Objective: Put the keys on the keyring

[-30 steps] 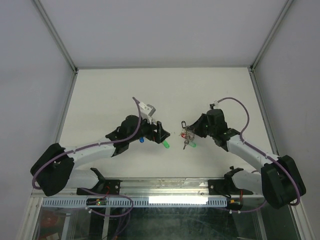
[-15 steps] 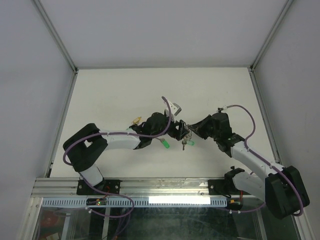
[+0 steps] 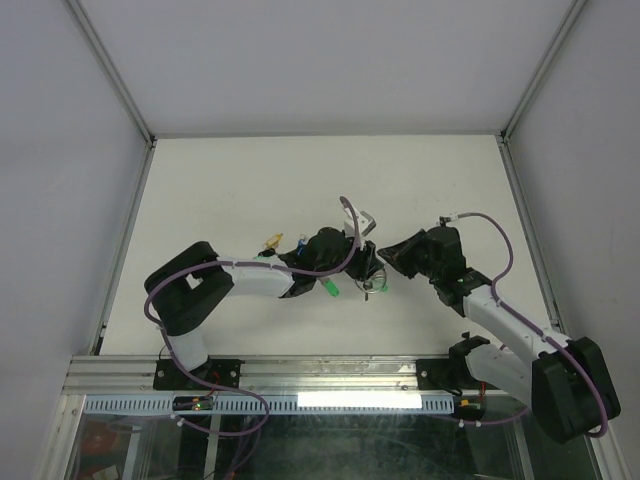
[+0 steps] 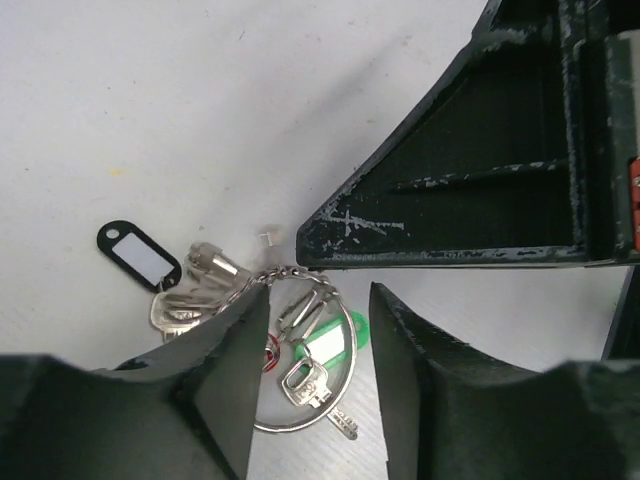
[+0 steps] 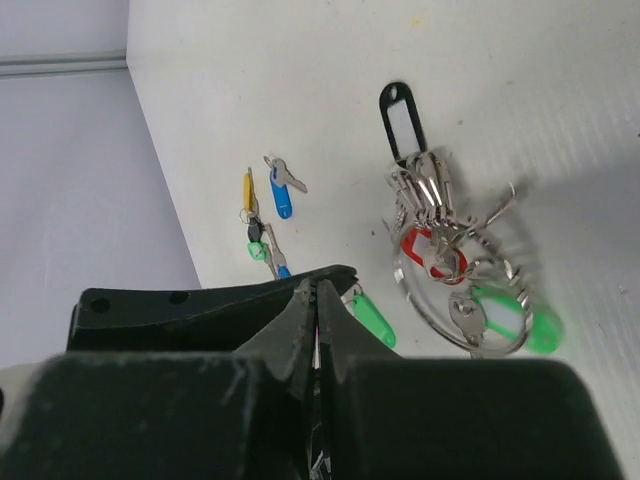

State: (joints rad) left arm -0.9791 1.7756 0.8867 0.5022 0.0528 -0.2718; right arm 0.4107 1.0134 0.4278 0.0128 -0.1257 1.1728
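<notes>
Since a second ago the left arm has moved a little further across the middle of the table (image 3: pixel 220 180) toward the right gripper, its jaws narrowing on the way, while the right arm has shifted only slightly.

The left gripper (image 4: pixel 318 320) now hangs over the keyring (image 4: pixel 290 428) with its fingers partly apart. In the left wrist view they straddle the wire ring and I cannot see them touching it. The right gripper (image 5: pixel 318 290) has its fingers pressed together on nothing I can make out, and it sits just beside the bunch. The keyring appears to lie flat on the table, bunched with red and green caps and a black tag (image 4: pixel 138 255).

The step in hand looks like taking hold of the ring. To do it well, the left fingers should come down on bare wire, not on the caps or blades heaped inside it (a pinch on a key would let the ring swing loose). The clearest wire is the lower arc in the left wrist view. The closing should be slow and square so the ring is not flicked aside. The right fingers are close enough to foul the approach, so they should stay clear or steady the far rim.

A green-capped key (image 3: pixel 330 288) lies near the bunch. The other loose keys (image 5: pixel 265 200) lie well apart to the left, so the ring will need holding with its split facing that way
</notes>
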